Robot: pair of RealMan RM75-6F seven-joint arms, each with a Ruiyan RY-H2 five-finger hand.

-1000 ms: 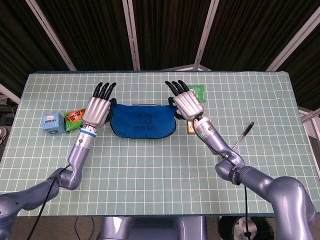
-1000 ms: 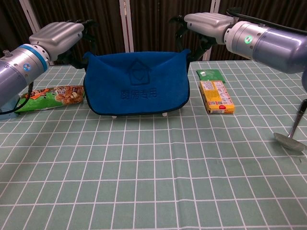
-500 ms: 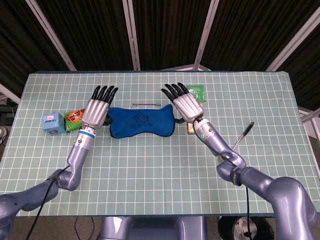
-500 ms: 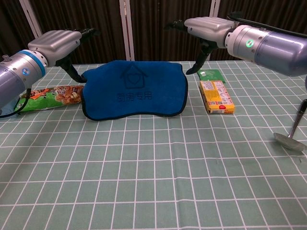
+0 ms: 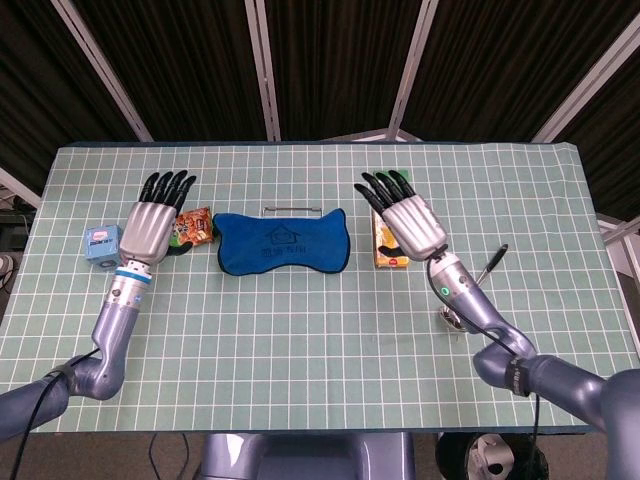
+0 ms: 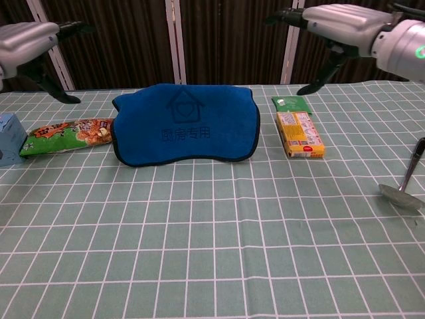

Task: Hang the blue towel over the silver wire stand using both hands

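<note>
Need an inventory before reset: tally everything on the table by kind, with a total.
Towel: 1
Wire stand: 1
Snack bag: 1
Blue box: 1
Yellow box: 1
Green packet: 1
Spoon: 1
Total: 7

The left hand (image 5: 150, 226) and right hand (image 5: 408, 218) share one build: ribbed silver-grey backs and black fingers. Each sits on a blue-grey metallic arm with smooth rounded segments. The left wrist carries a bright blue band beside a white ring. A small green light glows on the right forearm. A thin black cable runs along the lower right arm.
</note>
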